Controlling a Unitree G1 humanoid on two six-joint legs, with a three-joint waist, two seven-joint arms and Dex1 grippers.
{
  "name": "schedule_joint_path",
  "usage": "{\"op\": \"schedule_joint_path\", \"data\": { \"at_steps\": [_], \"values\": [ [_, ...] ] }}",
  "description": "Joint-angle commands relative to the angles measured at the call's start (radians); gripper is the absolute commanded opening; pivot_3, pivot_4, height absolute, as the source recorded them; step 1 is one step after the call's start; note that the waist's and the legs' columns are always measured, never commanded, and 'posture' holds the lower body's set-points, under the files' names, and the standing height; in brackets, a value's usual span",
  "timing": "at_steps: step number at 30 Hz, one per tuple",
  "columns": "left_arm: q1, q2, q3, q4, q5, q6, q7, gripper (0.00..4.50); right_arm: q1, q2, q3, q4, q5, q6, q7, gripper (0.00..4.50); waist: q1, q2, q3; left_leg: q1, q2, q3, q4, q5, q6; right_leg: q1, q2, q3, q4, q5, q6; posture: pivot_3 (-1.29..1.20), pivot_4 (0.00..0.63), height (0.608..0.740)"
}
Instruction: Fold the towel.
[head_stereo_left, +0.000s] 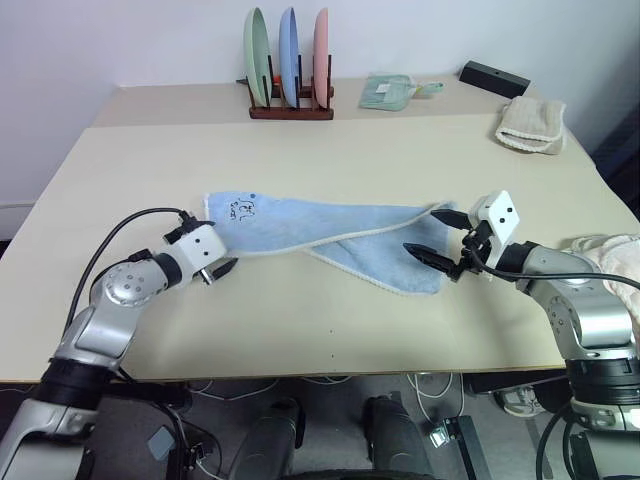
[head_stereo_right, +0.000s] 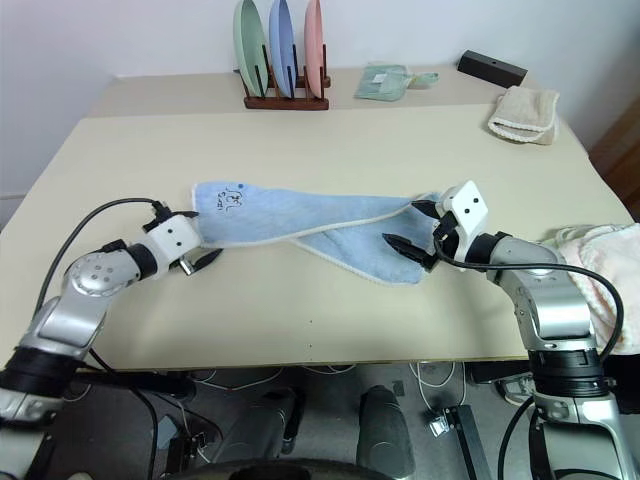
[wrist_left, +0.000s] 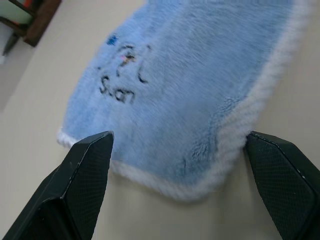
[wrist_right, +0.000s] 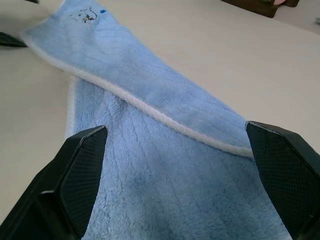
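The light blue towel (head_stereo_left: 330, 240) lies stretched across the middle of the table, loosely doubled over along its length, with a whitish edge and a dark embroidered mark (head_stereo_left: 243, 208) near its left end. My left gripper (head_stereo_left: 222, 268) sits low at that left end. In the left wrist view its fingers (wrist_left: 85, 170) stand apart, open, on either side of the towel's corner (wrist_left: 190, 150). My right gripper (head_stereo_left: 425, 232) is open at the towel's right end, its two fingertips (wrist_right: 85, 165) spread over the cloth (wrist_right: 165, 165).
At the back of the table stand a wooden rack (head_stereo_left: 290, 105) with three plates, a green dustpan (head_stereo_left: 388, 92) and a black box (head_stereo_left: 494, 78). A cream folded towel (head_stereo_left: 532, 124) lies at the back right. A pale pink towel pile (head_stereo_left: 610, 255) sits at the right edge.
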Motion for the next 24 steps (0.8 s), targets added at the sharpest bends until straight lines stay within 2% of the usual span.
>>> {"op": "schedule_joint_path", "data": {
  "at_steps": [1,6,11,17,24],
  "values": [
    [-0.016,-0.007,-0.001,0.049,0.038,-0.028,0.021,2.51,-0.007,0.001,-0.014,-0.044,0.007,-0.019,-0.009,4.5,-0.003,0.0,0.0,0.0,0.0,0.0,0.0,0.0,0.0,0.0,0.0,0.0,0.0,0.0,0.0,0.0,0.15,0.736],
    [0.002,-0.001,0.018,0.041,0.038,-0.047,0.017,0.05,0.007,-0.002,-0.019,-0.045,0.007,-0.029,-0.01,4.5,-0.009,0.0,0.0,0.0,0.0,0.0,-0.001,0.0,0.0,-0.001,0.001,0.001,0.0,0.0,0.0,0.0,0.15,0.736],
    [0.045,0.014,0.077,-0.042,0.023,-0.012,0.032,0.05,-0.036,-0.045,0.002,0.004,-0.082,-0.098,-0.025,4.5,-0.009,0.0,0.0,0.0,0.001,0.0,-0.001,0.0,0.0,-0.001,0.001,0.001,0.0,0.0,0.0,0.0,0.15,0.736],
    [0.114,0.024,0.173,-0.147,0.003,0.042,0.048,0.05,-0.133,-0.168,0.1,0.184,-0.302,-0.342,0.002,4.5,-0.008,0.0,0.0,0.0,0.0,0.002,-0.001,0.0,0.0,-0.002,0.002,0.002,0.0,0.0,0.0,0.0,0.15,0.736],
    [0.157,0.03,0.193,-0.187,0.008,0.068,0.042,0.05,-0.37,-0.147,0.264,0.578,-0.523,-0.678,-0.027,4.5,-0.015,0.0,0.001,0.0,0.001,0.006,-0.001,0.0,0.0,-0.003,0.003,0.005,0.0,0.002,-0.001,0.0,0.15,0.736]
  ]
}}
